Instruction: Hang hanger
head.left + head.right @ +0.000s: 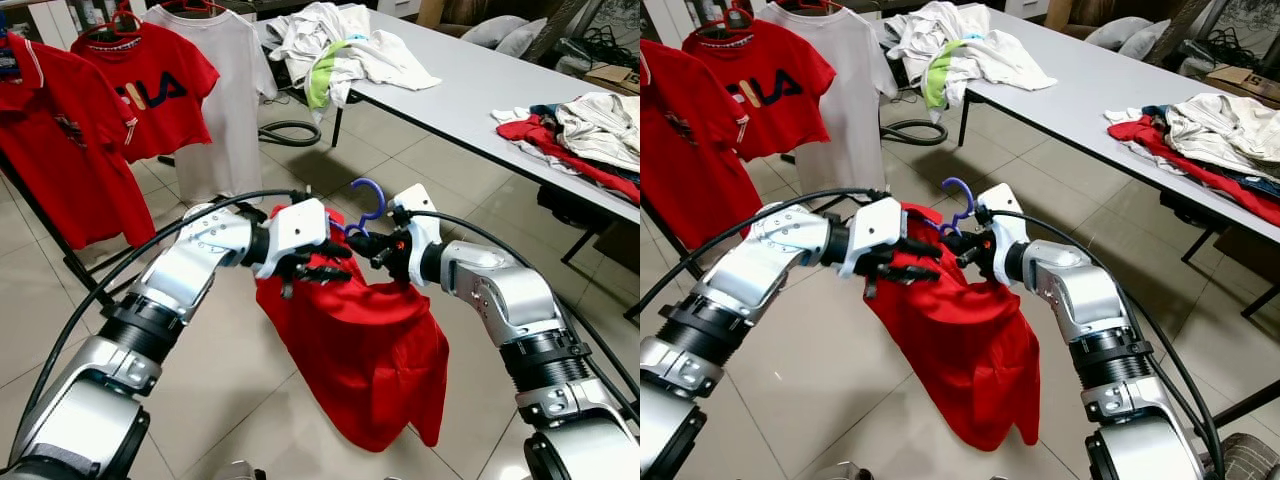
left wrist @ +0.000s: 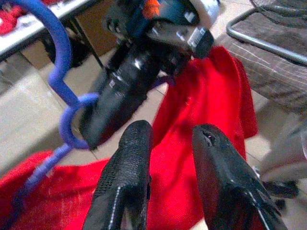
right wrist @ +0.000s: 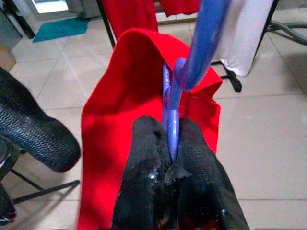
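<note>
Right now the right gripper (image 3: 173,143) has its two black fingers pressed together on the thin shaft of a blue plastic hanger (image 1: 368,206), clamped just under the curled hook, which rises straight above the fingertips. Draped from that hanger, directly below the right gripper and hanging down toward the pale tiled floor (image 1: 250,420), is a bright red cloth garment (image 1: 365,350), bunched and folded over itself.

Just beside it, on the side of the robot's left arm, the left gripper (image 2: 172,139) faces the right one with its fingers spread apart, holding nothing; red cloth shows in the gap between them. In the head views its fingertips seem to touch the top edge of the red garment, though the folds make that hard to confirm.

Beyond both grippers, close together, a red FILA T-shirt (image 1: 150,90) and a white T-shirt (image 1: 222,90) hang on a clothes rack, with another red shirt (image 1: 50,150) nearer the left arm. Off past the right arm, a long grey table (image 1: 470,90) carries a heap of white clothes (image 1: 335,45) and a second mixed pile (image 1: 590,130).
</note>
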You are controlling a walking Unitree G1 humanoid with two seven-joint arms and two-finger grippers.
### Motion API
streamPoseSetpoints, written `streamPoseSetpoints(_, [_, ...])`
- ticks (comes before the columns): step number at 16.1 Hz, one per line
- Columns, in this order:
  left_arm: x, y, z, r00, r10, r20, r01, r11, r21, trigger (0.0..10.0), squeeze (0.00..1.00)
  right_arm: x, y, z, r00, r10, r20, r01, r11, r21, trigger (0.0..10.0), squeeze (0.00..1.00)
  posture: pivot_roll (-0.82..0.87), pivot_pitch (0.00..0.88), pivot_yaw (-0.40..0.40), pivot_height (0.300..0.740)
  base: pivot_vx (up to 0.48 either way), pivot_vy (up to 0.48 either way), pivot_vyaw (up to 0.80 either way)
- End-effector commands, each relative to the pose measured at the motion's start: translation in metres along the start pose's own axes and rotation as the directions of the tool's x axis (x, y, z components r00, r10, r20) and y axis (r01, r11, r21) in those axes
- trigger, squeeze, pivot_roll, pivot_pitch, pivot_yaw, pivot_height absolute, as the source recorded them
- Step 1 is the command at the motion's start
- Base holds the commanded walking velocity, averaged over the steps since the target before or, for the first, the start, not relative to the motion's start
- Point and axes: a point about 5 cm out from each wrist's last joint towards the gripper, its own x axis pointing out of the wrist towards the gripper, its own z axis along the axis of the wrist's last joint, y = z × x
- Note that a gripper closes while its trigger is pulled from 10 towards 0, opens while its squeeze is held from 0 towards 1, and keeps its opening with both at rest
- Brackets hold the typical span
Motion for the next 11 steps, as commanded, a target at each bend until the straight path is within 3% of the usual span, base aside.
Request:
streamPoseSetpoints(1, [0.002, -0.003, 0.003, 0.998, 0.000, 0.067, 0.004, 0.998, -0.063, 10.0, 1.00, -0.006, -0.012, -0.002, 0.996, -0.081, 0.028, 0.080, 0.996, 0.023, 0.0, 0.00, -0.05, 0.000, -0.017, 0.740, 0.000, 0.000, 0.00])
streamPoseSetpoints(2, [0.002, 0.001, 0.005, 0.987, 0.091, 0.136, -0.075, 0.990, -0.118, 10.0, 1.00, -0.009, -0.018, -0.007, 0.991, -0.128, 0.025, 0.127, 0.991, 0.042, 0.0, 0.00, -0.05, 0.000, -0.010, 0.740, 0.000, 0.000, 0.00])
streamPoseSetpoints(3, [-0.001, 0.005, 0.005, 0.946, 0.245, 0.214, -0.194, 0.953, -0.232, 10.0, 1.00, -0.015, -0.026, -0.016, 0.977, -0.214, 0.020, 0.211, 0.974, 0.080, 0.0, 0.00, -0.06, 0.000, 0.003, 0.740, 0.000, 0.000, 0.00])
streamPoseSetpoints(4, [-0.005, 0.006, 0.001, 0.910, 0.341, 0.236, -0.257, 0.911, -0.322, 10.0, 0.98, -0.021, -0.031, -0.023, 0.964, -0.266, 0.014, 0.263, 0.959, 0.109, 0.0, 0.00, -0.06, 0.000, 0.005, 0.740, 0.000, 0.000, 0.00])
streamPoseSetpoints(5, [-0.012, 0.003, -0.009, 0.861, 0.457, 0.225, -0.320, 0.830, -0.457, 10.0, 0.58, -0.030, -0.035, -0.036, 0.946, -0.325, -0.016, 0.324, 0.935, 0.144, 9.2, 0.00, -0.06, 0.000, 0.007, 0.740, 0.000, 0.000, 0.00])
streamPoseSetpoints(6, [-0.019, 0.003, -0.024, 0.812, 0.567, 0.137, -0.424, 0.734, -0.530, 10.0, 0.00, -0.036, -0.036, -0.047, 0.927, -0.371, -0.053, 0.374, 0.914, 0.156, 10.0, 0.00, -0.06, 0.000, 0.003, 0.740, 0.000, 0.000, 0.00])
streamPoseSetpoints(7, [-0.030, 0.000, -0.049, 0.701, 0.713, -0.011, -0.577, 0.558, -0.596, 10.0, 0.00, -0.046, -0.038, -0.060, 0.887, -0.455, -0.082, 0.462, 0.871, 0.166, 10.0, 0.00, -0.06, 0.000, -0.006, 0.740, 0.000, 0.000, 0.00])
streamPoseSetpoints(8, [-0.034, -0.004, -0.060, 0.643, 0.761, -0.090, -0.644, 0.473, -0.601, 10.0, 0.00, -0.050, -0.040, -0.062, 0.859, -0.508, -0.065, 0.511, 0.847, 0.146, 10.0, 0.00, -0.06, 0.000, -0.007, 0.740, 0.000, 0.000, 0.00])
streamPoseSetpoints(9, [-0.039, -0.012, -0.070, 0.568, 0.814, -0.120, -0.704, 0.406, -0.583, 10.0, 0.00, -0.059, -0.043, -0.062, 0.802, -0.598, 0.006, 0.594, 0.798, 0.100, 10.0, 0.00, -0.06, 0.000, -0.009, 0.740, 0.000, 0.000, 0.00])
streamPoseSetpoints(10, [-0.037, -0.019, -0.074, 0.557, 0.817, -0.149, -0.726, 0.392, -0.564, 10.0, 0.00, -0.065, -0.042, -0.064, 0.795, -0.606, 0.039, 0.599, 0.793, 0.107, 10.0, 0.00, -0.06, 0.000, -0.011, 0.740, 0.000, 0.000, 0.00])
streamPoseSetpoints(11, [-0.033, -0.030, -0.076, 0.546, 0.817, -0.186, -0.756, 0.385, -0.529, 10.0, 0.00, -0.076, -0.040, -0.068, 0.758, -0.646, 0.093, 0.639, 0.763, 0.096, 10.0, 0.00, -0.05, 0.000, -0.011, 0.740, 0.000, 0.000, 0.00])
